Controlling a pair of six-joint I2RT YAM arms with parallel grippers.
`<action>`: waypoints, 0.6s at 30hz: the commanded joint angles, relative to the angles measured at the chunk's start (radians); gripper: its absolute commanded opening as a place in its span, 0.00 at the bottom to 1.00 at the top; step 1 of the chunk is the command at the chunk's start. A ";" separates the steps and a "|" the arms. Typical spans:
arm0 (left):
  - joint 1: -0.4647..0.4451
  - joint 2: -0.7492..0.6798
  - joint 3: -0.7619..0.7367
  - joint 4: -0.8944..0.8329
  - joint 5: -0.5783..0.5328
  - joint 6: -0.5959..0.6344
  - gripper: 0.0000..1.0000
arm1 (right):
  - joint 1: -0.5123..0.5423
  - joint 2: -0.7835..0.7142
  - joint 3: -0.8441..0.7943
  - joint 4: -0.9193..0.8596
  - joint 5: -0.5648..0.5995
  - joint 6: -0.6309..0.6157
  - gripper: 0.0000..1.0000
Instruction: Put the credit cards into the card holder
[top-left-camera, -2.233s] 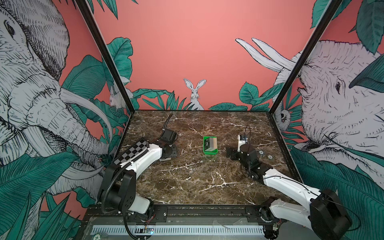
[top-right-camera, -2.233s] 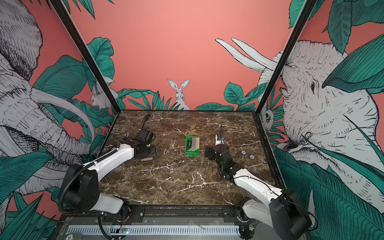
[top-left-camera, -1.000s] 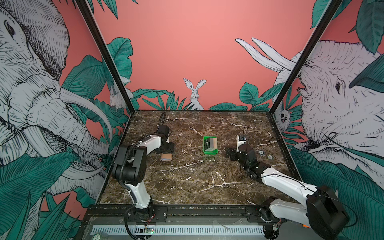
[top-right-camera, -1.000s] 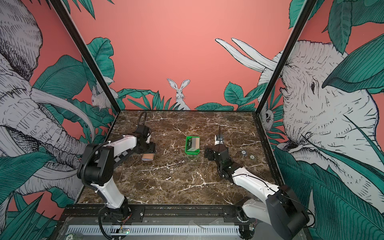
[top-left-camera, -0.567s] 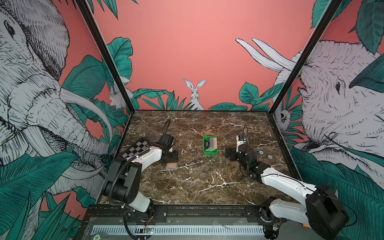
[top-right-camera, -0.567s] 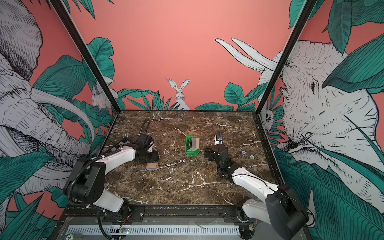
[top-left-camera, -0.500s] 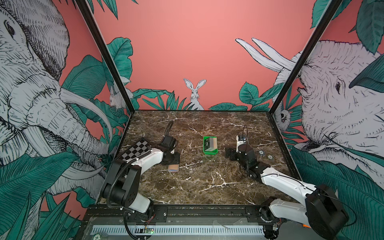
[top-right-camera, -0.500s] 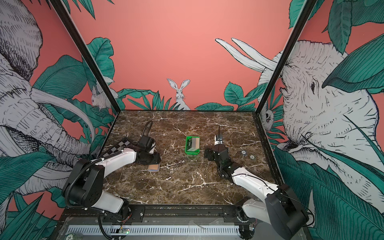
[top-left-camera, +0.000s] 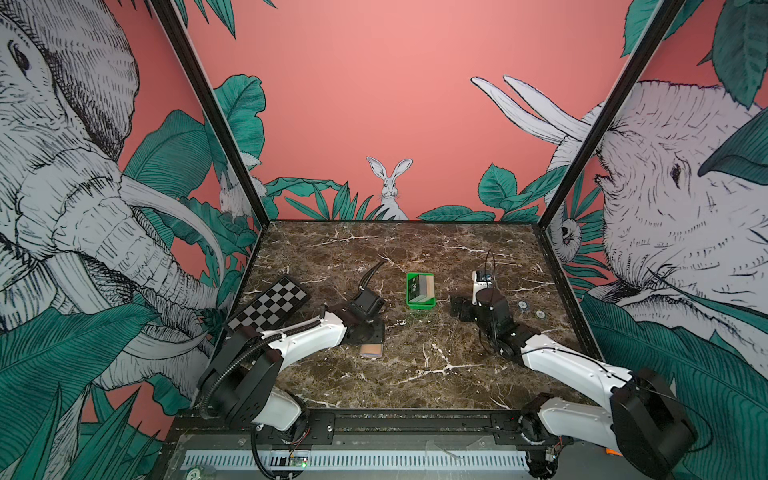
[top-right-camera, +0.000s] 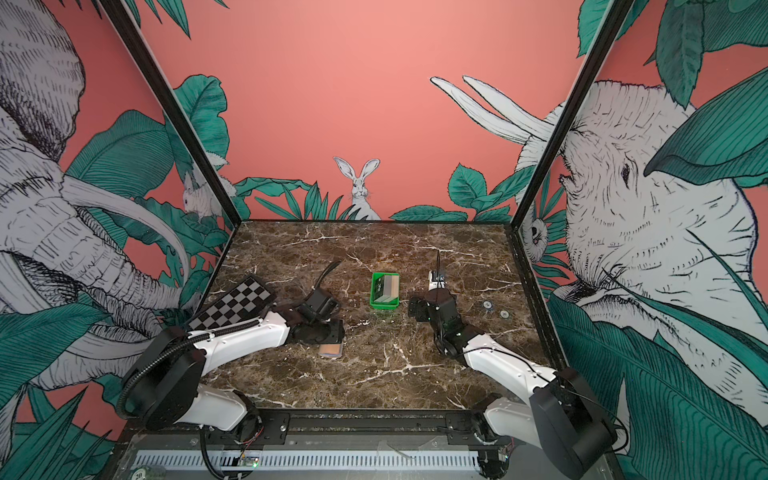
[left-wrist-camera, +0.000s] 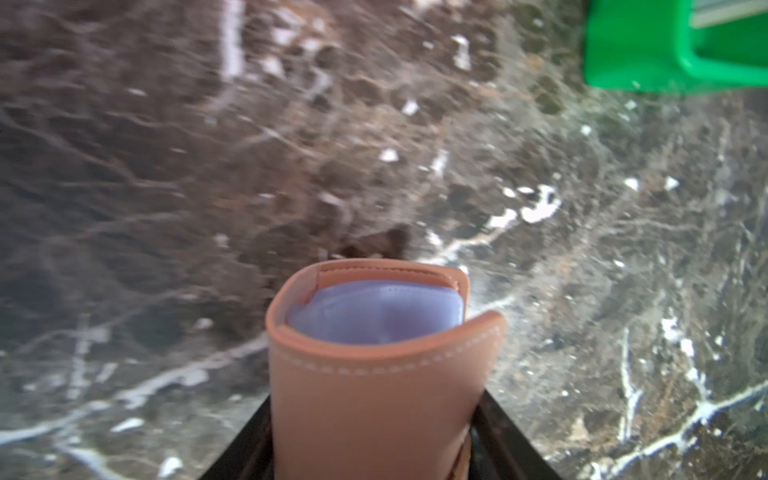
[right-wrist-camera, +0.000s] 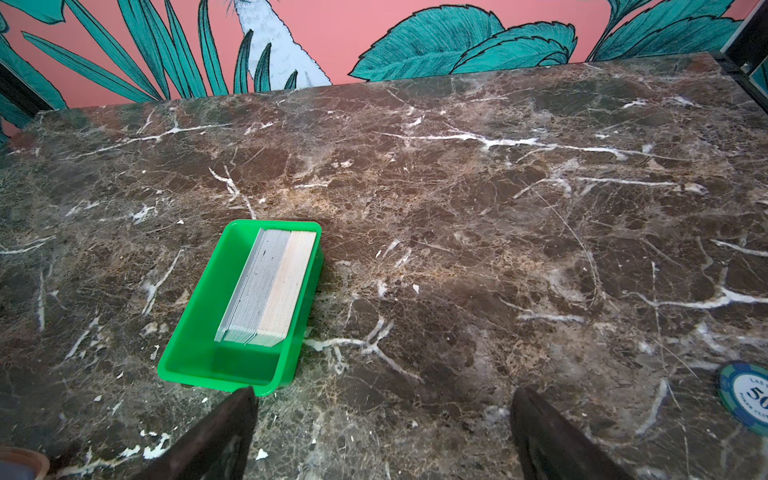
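Brown marble tabletop (top-left-camera: 415, 249), jungle-mural walls (top-left-camera: 374, 91)

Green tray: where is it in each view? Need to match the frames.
Top views: green tray mid-table in both, card stack inside.
Left wrist: only a corner, at the frame edge beyond the gripped card holder.
Right wrist: whole tray, just past the open right gripper.
Shared landmark: the white-veined marble table.
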 joint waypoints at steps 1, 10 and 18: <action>-0.068 0.058 0.077 0.036 -0.050 -0.075 0.60 | 0.008 0.001 0.029 0.027 0.015 -0.006 0.94; -0.145 0.224 0.210 0.098 -0.048 -0.148 0.58 | 0.008 -0.010 0.029 0.017 0.048 -0.017 0.94; -0.166 0.260 0.249 0.111 -0.075 -0.211 0.58 | 0.008 -0.017 0.030 0.014 0.047 -0.015 0.94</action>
